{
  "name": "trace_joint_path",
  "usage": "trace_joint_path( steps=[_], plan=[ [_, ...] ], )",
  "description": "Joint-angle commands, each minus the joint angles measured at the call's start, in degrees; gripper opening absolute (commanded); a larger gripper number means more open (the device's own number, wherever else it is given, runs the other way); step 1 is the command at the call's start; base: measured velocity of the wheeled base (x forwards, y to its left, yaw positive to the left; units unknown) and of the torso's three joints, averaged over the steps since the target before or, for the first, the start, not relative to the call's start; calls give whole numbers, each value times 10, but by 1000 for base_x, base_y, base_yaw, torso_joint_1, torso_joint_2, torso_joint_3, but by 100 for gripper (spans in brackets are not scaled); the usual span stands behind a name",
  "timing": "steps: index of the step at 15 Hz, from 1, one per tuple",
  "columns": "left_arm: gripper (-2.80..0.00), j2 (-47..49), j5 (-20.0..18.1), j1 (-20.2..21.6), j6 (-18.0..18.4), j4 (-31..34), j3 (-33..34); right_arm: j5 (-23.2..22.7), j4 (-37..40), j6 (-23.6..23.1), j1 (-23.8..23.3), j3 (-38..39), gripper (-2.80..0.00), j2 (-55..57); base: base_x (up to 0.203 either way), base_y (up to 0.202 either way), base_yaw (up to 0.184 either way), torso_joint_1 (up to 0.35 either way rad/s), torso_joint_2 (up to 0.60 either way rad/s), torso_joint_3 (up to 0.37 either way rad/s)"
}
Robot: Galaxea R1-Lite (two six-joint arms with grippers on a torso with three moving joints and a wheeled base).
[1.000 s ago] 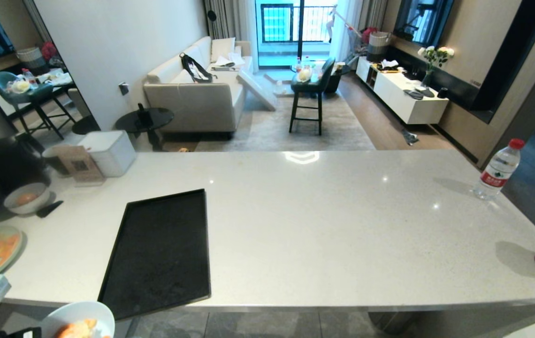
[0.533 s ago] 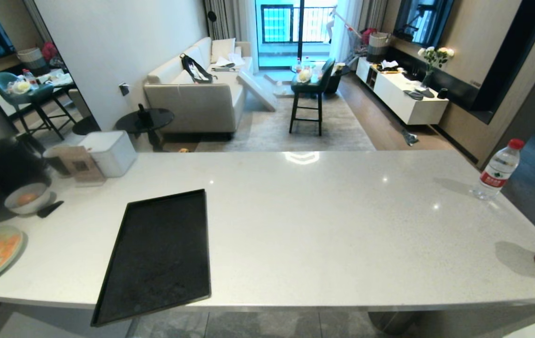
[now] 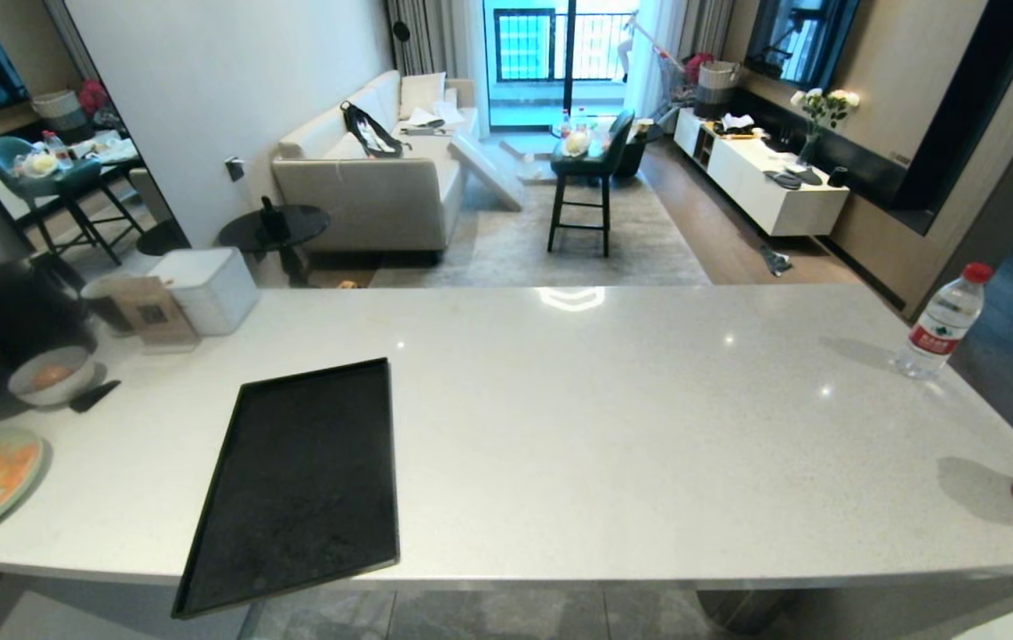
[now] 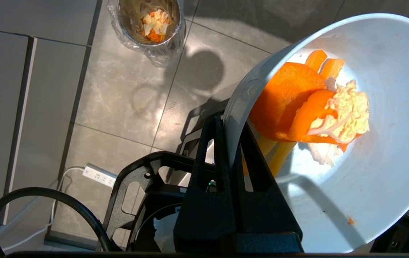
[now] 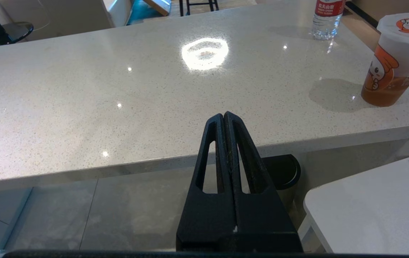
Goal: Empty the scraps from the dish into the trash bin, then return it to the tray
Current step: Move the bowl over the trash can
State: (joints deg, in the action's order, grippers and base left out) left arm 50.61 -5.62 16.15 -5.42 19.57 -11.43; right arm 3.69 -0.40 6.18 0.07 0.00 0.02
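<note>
White china fills the near side of the left wrist view: the bowl (image 4: 337,143) is pinched by its rim in the left gripper (image 4: 230,143), whose two black fingers are clamped tight on the wall, one inside and one outside. The bowl is tipped part way, and the scraps (image 4: 308,107), orange carrot slices with a pale shredded clump on top, sit heaped against its lower wall and have not slid out. Beyond the bowl, down on the grey tiled floor (image 4: 118,96), stands the bin (image 4: 150,25), a metal cylinder with a clear bag lining, already holding some orange and pale bits. The bin lies well apart from the bowl's lip and off to one side of it, not underneath, so I judge this to be the carry towards the bin, with the pour not yet begun. The next move calls for bringing the rim over the bin's mouth, then tilting further so the pieces drop inside and not on the tiles. Up on the counter (image 3: 649,427), the black tray (image 3: 302,480) lies bare, awaiting the bowl. The right gripper (image 5: 224,118) hangs idle before the counter's edge, fingers pressed together on nothing.
</note>
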Motion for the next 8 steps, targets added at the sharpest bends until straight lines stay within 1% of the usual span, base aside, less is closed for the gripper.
trace_joint_path(
  steps=[1,6,8],
  plan=[
    [-280,-1,0,-4,1,1,-1,0,0,1,0,0,-280,0,0,0,0,0,0,0],
    [-280,3,0,-6,4,1,-2,1,0,1,0,0,-280,0,0,0,0,0,0,0],
    [-280,6,0,-6,20,0,-1,1,0,1,0,0,-280,0,0,0,0,0,0,0]
  ],
)
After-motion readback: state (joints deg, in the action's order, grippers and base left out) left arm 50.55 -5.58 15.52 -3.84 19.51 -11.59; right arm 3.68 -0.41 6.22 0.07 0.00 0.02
